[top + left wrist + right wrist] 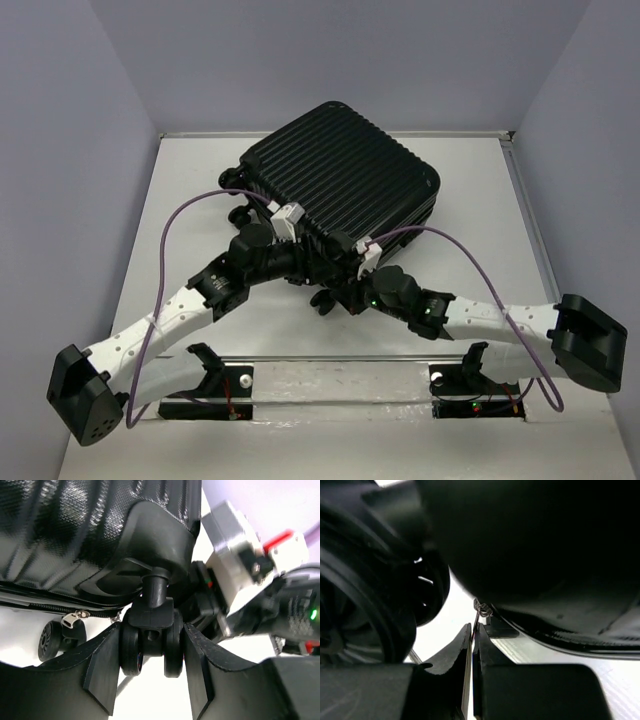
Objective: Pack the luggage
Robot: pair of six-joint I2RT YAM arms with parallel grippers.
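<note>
The luggage (345, 175), a black ribbed hard-shell suitcase, lies closed and flat at the back middle of the table. My left gripper (316, 262) is at its near edge. In the left wrist view the gripper (152, 632) is shut on a twin caster wheel (150, 645), one finger against each side. My right gripper (345, 292) is beside it at the same edge. In the right wrist view it (475, 629) is shut on a thin metal zipper pull (480, 610) hanging under the shell (545, 555).
A second caster wheel (50, 640) and another zipper pull (75, 617) show left of the held wheel. The right arm's wrist (240, 560) is close on the right of my left gripper. A large wheel (365, 605) fills the left of the right wrist view. Walls enclose the white table (470, 200).
</note>
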